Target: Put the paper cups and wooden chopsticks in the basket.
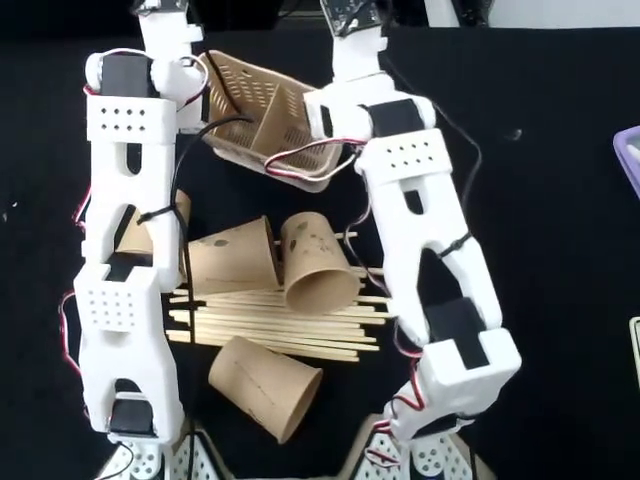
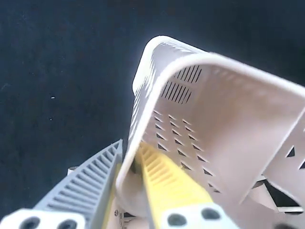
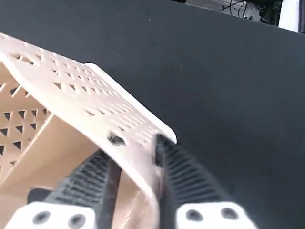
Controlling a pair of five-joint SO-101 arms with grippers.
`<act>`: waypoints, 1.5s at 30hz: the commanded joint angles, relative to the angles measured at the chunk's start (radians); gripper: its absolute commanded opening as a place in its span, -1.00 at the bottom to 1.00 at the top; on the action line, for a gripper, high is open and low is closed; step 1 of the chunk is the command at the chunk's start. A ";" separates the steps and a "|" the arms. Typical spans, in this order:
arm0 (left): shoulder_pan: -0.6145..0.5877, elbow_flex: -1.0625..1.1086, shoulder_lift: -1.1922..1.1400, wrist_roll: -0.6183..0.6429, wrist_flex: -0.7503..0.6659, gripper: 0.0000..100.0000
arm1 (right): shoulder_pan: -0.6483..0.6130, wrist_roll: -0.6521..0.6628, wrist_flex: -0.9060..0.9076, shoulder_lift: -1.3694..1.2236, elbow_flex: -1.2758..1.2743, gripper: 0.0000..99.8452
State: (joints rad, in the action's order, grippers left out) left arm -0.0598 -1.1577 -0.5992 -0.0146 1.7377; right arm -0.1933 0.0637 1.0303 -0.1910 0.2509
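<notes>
Left gripper [image 2: 131,160] and right gripper [image 3: 133,157] clamp the tilted basket [image 1: 240,75] walls; next, probably level it, then load paper cups [image 1: 320,262], chopsticks [image 1: 270,325].

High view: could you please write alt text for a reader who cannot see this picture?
Two white robot arms grip a tilted perforated basket at the far side of a black table. Nearer, four paper cups lie on their sides by a pile of wooden chopsticks.
</notes>
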 commanded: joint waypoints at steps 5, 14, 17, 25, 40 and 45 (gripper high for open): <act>-0.051 -0.070 0.012 -0.011 0.020 -0.62 | 0.015 -0.015 0.215 0.038 0.254 -0.60; -0.051 -0.206 0.011 -0.008 -0.038 -0.61 | 0.003 -0.146 0.356 -0.004 0.346 -0.60; -0.050 -0.225 0.009 -0.008 -0.089 -0.61 | 0.000 -0.146 0.350 -0.039 0.357 -0.60; -0.048 -0.033 0.008 -0.009 -0.302 -0.61 | -0.003 -0.146 0.333 -0.025 0.441 -0.60; -0.053 -0.122 0.051 -0.006 -0.382 -0.61 | -0.009 -0.146 0.295 -0.058 0.420 -0.60; -0.005 -0.179 0.021 -0.005 -0.437 -0.61 | -0.008 -0.146 0.295 -0.058 0.414 -0.60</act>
State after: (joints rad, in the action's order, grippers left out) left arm -0.0951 -1.2681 -0.6007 -0.0161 1.3449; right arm -0.1887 -0.0760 1.3479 -0.2539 0.6421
